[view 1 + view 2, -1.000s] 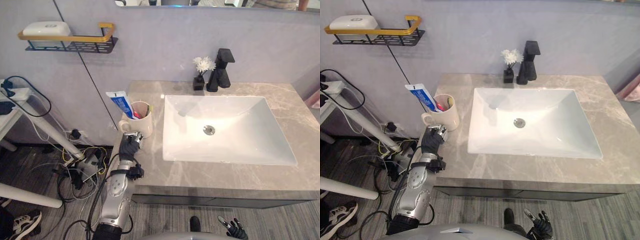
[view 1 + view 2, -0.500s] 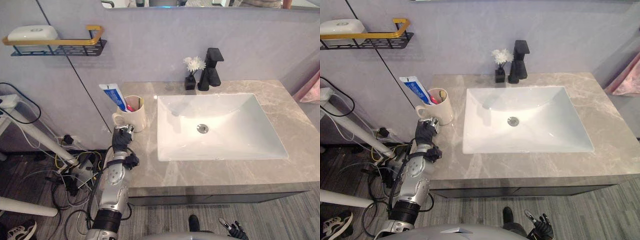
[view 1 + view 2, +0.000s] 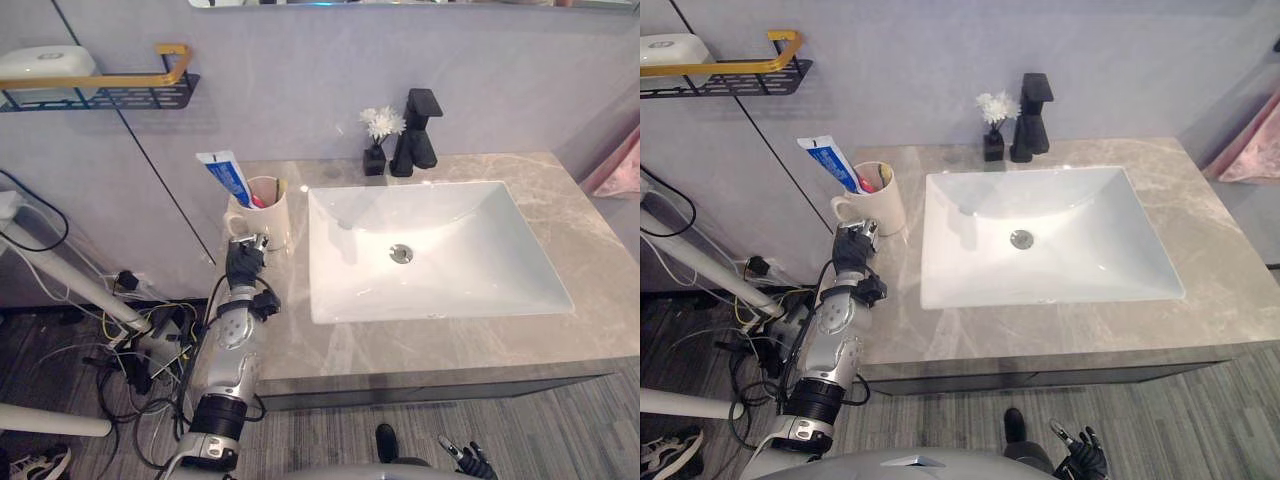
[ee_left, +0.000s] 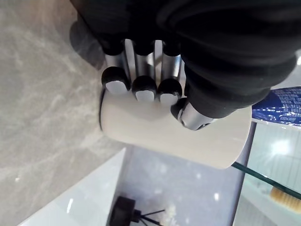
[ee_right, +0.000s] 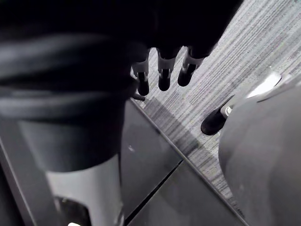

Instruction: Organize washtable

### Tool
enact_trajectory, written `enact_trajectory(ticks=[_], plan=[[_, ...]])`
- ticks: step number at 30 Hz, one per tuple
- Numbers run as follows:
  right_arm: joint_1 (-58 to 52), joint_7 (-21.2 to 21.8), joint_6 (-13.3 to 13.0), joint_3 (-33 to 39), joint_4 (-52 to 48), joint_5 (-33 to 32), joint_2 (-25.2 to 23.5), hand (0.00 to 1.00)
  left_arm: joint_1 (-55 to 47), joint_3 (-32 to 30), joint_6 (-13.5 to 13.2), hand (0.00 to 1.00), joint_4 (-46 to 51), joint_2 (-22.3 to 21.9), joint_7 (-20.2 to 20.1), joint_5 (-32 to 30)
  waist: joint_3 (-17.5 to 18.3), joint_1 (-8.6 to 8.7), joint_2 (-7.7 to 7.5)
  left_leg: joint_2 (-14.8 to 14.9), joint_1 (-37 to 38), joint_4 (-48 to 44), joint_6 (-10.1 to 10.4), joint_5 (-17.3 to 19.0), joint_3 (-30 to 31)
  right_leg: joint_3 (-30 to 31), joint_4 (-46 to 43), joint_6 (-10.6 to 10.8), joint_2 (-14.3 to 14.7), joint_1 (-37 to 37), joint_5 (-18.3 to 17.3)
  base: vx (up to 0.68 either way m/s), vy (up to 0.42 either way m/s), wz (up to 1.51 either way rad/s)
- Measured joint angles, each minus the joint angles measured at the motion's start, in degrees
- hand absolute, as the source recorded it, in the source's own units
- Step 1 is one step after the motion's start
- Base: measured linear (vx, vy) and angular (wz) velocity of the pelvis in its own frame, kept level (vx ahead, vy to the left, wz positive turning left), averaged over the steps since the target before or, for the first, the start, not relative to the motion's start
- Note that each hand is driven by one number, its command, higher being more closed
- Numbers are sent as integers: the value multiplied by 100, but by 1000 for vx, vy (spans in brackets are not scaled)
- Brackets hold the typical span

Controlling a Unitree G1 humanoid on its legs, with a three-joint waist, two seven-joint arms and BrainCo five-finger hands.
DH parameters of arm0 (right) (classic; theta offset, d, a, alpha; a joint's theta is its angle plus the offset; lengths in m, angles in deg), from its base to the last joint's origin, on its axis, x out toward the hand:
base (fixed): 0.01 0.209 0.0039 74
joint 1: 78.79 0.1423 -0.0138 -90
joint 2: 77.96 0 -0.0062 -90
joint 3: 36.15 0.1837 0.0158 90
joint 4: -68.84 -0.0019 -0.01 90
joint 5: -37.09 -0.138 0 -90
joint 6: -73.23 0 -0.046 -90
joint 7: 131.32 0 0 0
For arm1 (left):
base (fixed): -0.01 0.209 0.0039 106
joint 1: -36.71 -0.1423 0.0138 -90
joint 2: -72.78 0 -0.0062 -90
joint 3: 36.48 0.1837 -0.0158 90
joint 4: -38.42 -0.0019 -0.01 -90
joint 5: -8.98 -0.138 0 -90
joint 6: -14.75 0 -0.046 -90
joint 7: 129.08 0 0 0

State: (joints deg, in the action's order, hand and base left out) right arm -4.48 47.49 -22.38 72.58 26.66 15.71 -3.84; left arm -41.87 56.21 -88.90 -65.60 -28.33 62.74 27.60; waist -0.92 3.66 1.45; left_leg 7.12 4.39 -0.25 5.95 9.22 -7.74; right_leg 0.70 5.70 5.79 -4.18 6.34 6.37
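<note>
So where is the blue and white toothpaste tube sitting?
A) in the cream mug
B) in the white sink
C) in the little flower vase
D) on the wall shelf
A: the toothpaste tube sticks up out of the cream mug, which stands on the counter left of the sink, with the left robot hand touching the mug's side.

Bright, even light falls from above; the white sink glares around its drain; the tap throws a soft shadow into it; the cabinet under the table lies dim.
</note>
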Motion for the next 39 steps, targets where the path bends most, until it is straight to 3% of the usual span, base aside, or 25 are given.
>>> enact_trajectory(ticks=[11, 19, 31, 36, 39], plan=[[-6, -7, 1, 48, 0, -4, 0, 0, 659, -108, 126, 100, -428, 39, 350, 16, -35, 70, 19, -8, -9, 5, 9, 6, -251, 246, 0, -3, 44, 154, 82, -9, -2, -12], [-5, -9, 4, 157, 16, -7, -19, 0, 1196, -642, 170, 100, -868, 237, 575, 25, -146, 109, 41, 5, -5, 13, 27, 18, -437, 465, -2, -21, 111, 277, 139, -5, -6, -13], [7, -5, 0, 254, 225, -123, -19, 0, 1390, -801, 179, 100, -1070, 387, 663, 125, -150, 212, 41, 1, -7, 27, 29, 19, -502, 525, -2, -25, 126, 321, 161, 0, -1, -3], [7, -4, 0, 252, 234, -188, -19, 0, 1294, -447, 208, 100, -793, 383, 610, 136, -152, 200, 43, 0, -15, 28, 28, 19, -484, 508, -9, -25, 119, 318, 161, 3, 3, 1], [7, -4, -5, 272, 268, -226, -22, 0, 979, 188, 218, 100, 420, 181, 419, 120, -159, 146, 32, -15, -137, -4, 26, 18, -433, 490, -43, -19, 79, 346, 166, -10, 16, 11]])
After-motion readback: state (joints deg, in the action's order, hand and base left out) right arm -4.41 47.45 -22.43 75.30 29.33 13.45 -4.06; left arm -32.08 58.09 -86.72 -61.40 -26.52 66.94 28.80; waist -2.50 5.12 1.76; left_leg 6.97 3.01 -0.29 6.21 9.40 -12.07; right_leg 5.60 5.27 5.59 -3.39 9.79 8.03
